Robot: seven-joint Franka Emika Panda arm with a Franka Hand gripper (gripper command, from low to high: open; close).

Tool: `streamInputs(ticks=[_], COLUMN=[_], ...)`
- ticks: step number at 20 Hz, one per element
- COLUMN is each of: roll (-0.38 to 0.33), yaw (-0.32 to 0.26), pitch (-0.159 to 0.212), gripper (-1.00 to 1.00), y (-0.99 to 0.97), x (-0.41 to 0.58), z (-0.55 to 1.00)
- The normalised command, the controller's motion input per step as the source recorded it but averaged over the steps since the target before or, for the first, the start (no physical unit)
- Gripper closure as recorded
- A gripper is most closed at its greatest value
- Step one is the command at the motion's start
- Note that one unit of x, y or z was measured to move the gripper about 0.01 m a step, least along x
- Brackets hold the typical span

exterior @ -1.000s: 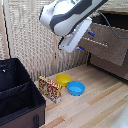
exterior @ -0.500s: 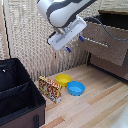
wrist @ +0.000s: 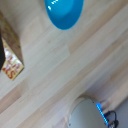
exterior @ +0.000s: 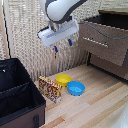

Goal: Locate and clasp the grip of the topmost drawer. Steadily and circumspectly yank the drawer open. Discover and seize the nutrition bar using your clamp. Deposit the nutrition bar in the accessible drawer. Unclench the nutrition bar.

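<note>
The topmost drawer (exterior: 104, 41) is dark brown and stands pulled out of the dresser on the exterior view's right, its silver handle (exterior: 107, 34) facing the room. The nutrition bar (exterior: 50, 89), an orange and red printed box, stands on edge on the wooden floor beside the bowls; the wrist view shows it too (wrist: 10, 56). My clamp (exterior: 62, 46) hangs in the air above the bowls, to the left of the drawer in the exterior view. Its dark blue fingers (exterior: 55, 50) are apart and hold nothing. The fingers do not show in the wrist view.
A yellow bowl (exterior: 63, 78) and a blue bowl (exterior: 76, 88) (wrist: 65, 11) sit on the floor next to the box. A black open case (exterior: 17, 97) fills the exterior view's lower left. A wicker screen (exterior: 25, 35) stands behind. A pale round object (wrist: 92, 114) shows in the wrist view.
My clamp has moved away from the open drawer toward the exterior view's left and a little lower, now over the bowls. The drawer stays open; the box and bowls have not moved.
</note>
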Motion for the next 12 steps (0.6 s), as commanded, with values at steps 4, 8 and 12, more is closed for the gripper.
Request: streamInputs(ticks=[4,8,12], roll=[0.207,0.130,0.093], yaw=[0.248,0.253,0.189], pitch=[-0.044,-0.011,-0.068], gripper=[-1.00,-1.00,-1.00], y=[0.12,0.20,0.43], x=[0.000,0.000,0.001], z=[-0.51,-0.66,-0.76])
